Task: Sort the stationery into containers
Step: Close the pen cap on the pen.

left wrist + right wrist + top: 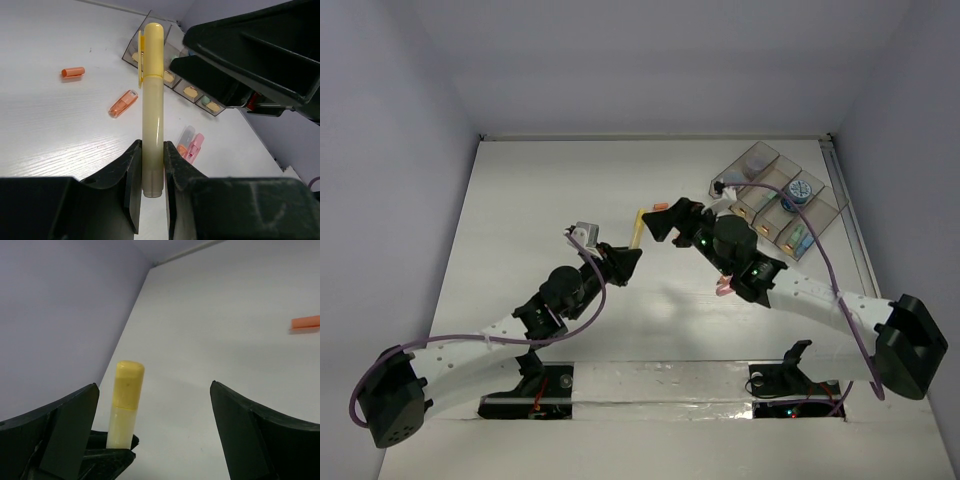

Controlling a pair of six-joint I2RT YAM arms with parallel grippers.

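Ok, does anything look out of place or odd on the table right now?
Nothing damaged or spilled. A short orange stick, an orange stub and a pink piece lie loose on the table, outside the containers. The left gripper holds a yellow marker by its bottom end.

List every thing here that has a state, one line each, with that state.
left gripper, shut on the yellow highlighter.
right gripper, open, holding nothing.
yellow highlighter, capped, clamped at its lower end.
containers, open-topped, some compartments holding pieces.
orange stub, lying flat, outside the containers.
orange mini highlighter, clear cap on, lying flat, outside the containers.
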